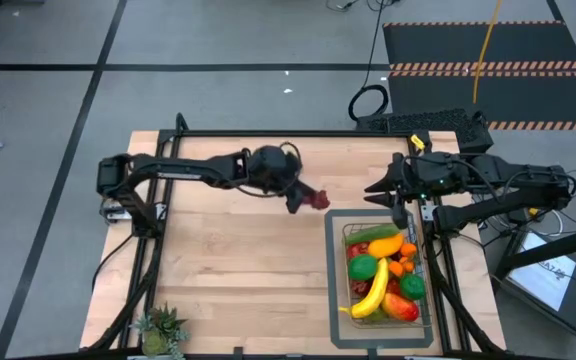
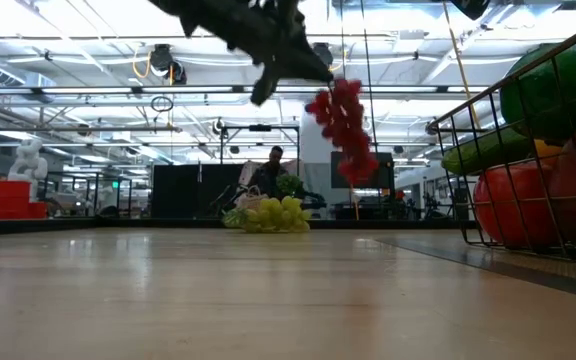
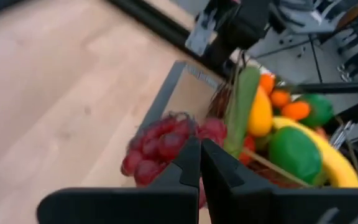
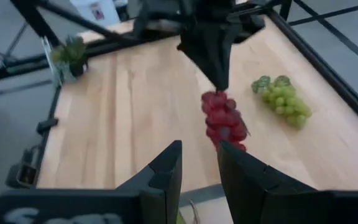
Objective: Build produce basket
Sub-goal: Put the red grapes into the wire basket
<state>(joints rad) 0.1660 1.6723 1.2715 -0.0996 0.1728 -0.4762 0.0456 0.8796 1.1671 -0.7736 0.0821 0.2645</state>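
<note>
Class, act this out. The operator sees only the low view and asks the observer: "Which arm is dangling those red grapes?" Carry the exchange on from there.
Observer: The left gripper. The high view shows it shut on the red grapes.
Operator: Are they over the basket yet?
Observer: No. From above they hang just outside the basket, near a corner, over the table.
Operator: Where's the other arm?
Observer: The right gripper is open and empty, at the end of the basket nearest the grapes.
</note>
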